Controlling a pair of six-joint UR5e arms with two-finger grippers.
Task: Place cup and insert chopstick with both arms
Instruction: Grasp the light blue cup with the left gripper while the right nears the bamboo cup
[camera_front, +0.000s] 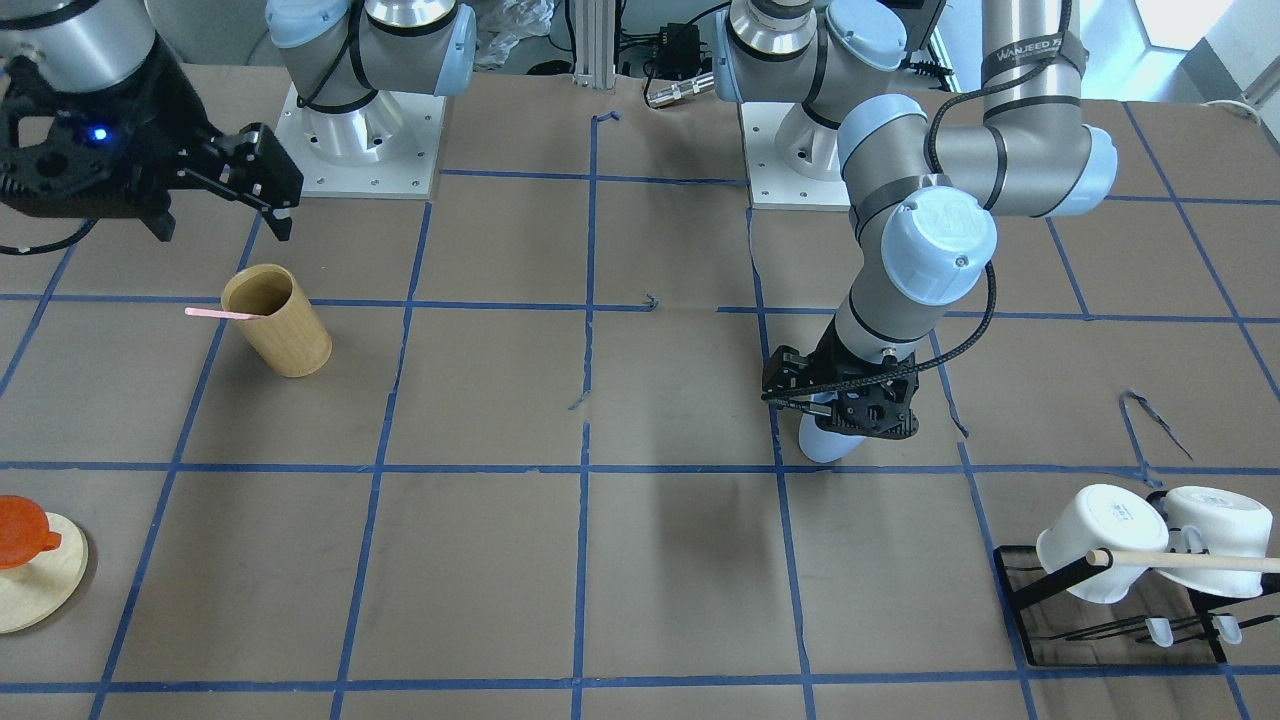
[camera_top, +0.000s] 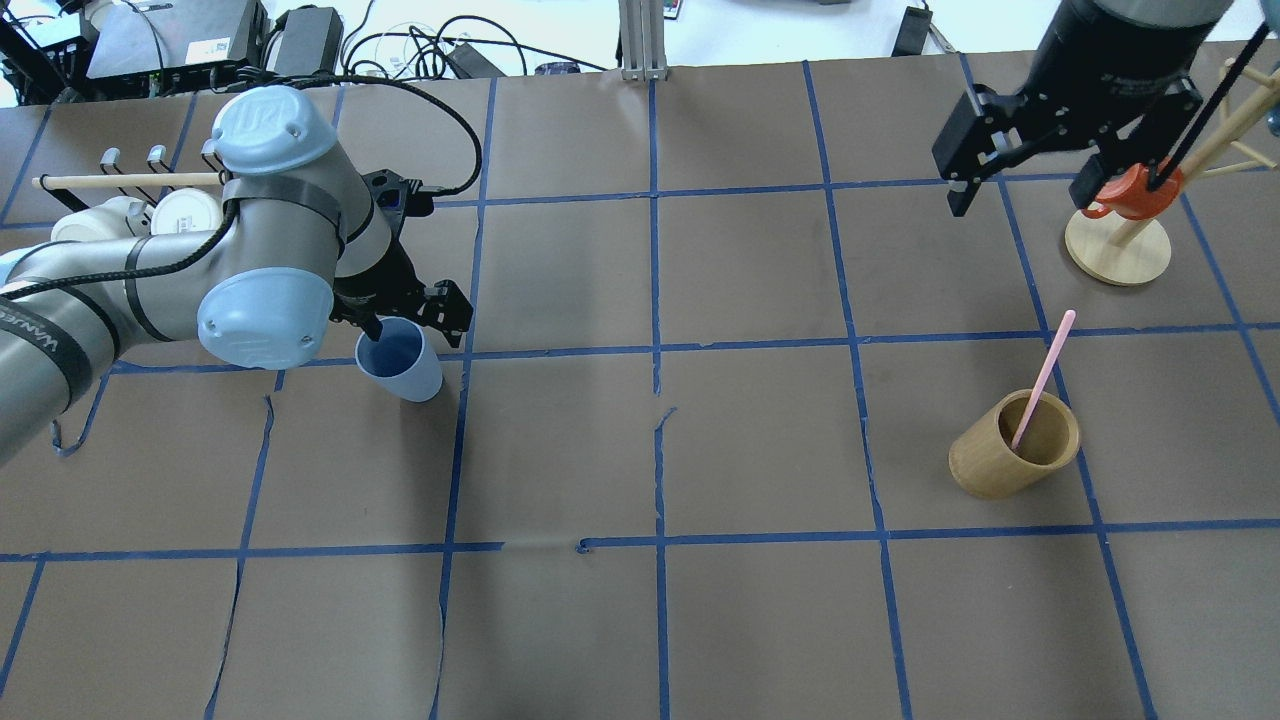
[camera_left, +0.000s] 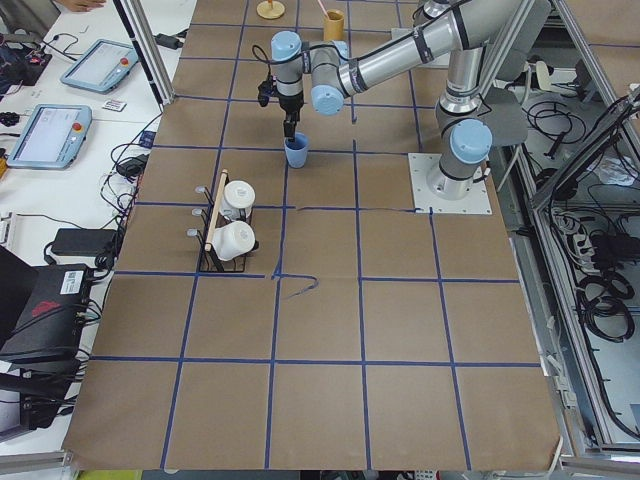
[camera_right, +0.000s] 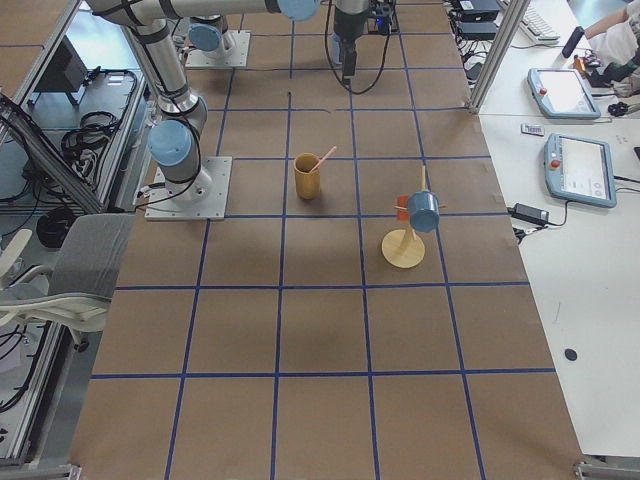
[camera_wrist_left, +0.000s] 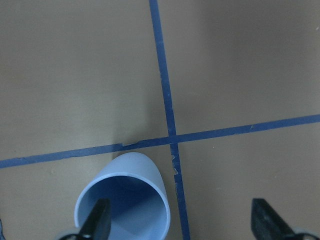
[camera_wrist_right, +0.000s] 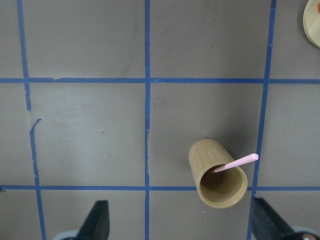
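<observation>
Facing the robot, the left gripper (camera_front: 845, 408) hangs low over the light-blue cup (camera_front: 826, 442), which seems to stand on the brown table (camera_front: 480, 400) beside a blue tape line. The right gripper (camera_front: 225, 222) is raised, well apart from the bamboo holder (camera_front: 285, 335), where the pink chopstick (camera_front: 222, 314) leans out over the rim. From overhead, the cup (camera_top: 402, 362) sits upright just under the left gripper (camera_top: 405, 318), and the chopstick (camera_top: 1045, 375) rests slanted inside the holder (camera_top: 1012, 452). The right gripper (camera_top: 1020, 190) has its fingers spread and hovers near the mug tree (camera_top: 1118, 250). From the table's left end, the cup (camera_left: 296, 153) is directly below the near arm's gripper (camera_left: 289, 128). From the right end, the holder (camera_right: 307, 178), its chopstick (camera_right: 326, 158) and the mug tree read clearly. The left wrist camera shows the fingers (camera_wrist_left: 97, 222) far apart and open, one hanging over the mouth of the cup (camera_wrist_left: 125, 205); it grasps nothing. The right wrist camera shows wide, empty fingers (camera_wrist_right: 97, 220) well above the holder (camera_wrist_right: 217, 176). The left gripper is still coming down to grasp the cup, so the risk lies in the approach. A left approach that drifts sideways instead of descending straight could hook that finger on the rim and tip the cup. A low sweep of the right arm could strike the protruding chopstick and topple the holder.
</observation>
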